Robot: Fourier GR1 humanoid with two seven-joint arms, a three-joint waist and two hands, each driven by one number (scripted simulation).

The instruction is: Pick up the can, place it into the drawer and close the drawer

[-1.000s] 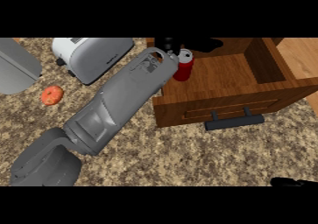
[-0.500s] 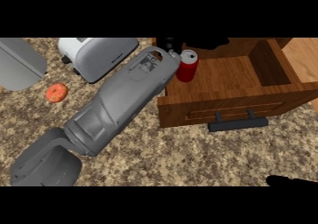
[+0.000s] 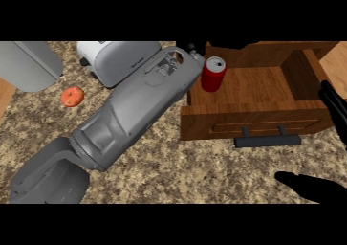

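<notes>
The red can (image 3: pixel 213 74) stands upright inside the open wooden drawer (image 3: pixel 254 122), at its left side. My left forearm runs from the lower left up to the drawer's back left corner. Only a bit of the left hand (image 3: pixel 195 48) shows there, just behind and left of the can, and nothing of it wraps the can's visible sides. My right hand (image 3: pixel 336 112) comes in at the right edge, open, its straight fingers beside the drawer's right front corner and its thumb (image 3: pixel 313 185) low on the counter.
The drawer's dark handle (image 3: pixel 267 141) sticks out toward me over the speckled counter. A white toaster (image 3: pixel 119 60) and a grey appliance (image 3: pixel 24 64) stand at the back left. An orange round item (image 3: pixel 72 96) lies in front of them.
My right hand has risen into view at the right edge, near the drawer's front corner. The can stays in the same place relative to the drawer, and the left hand has drawn back a little from the can.
</notes>
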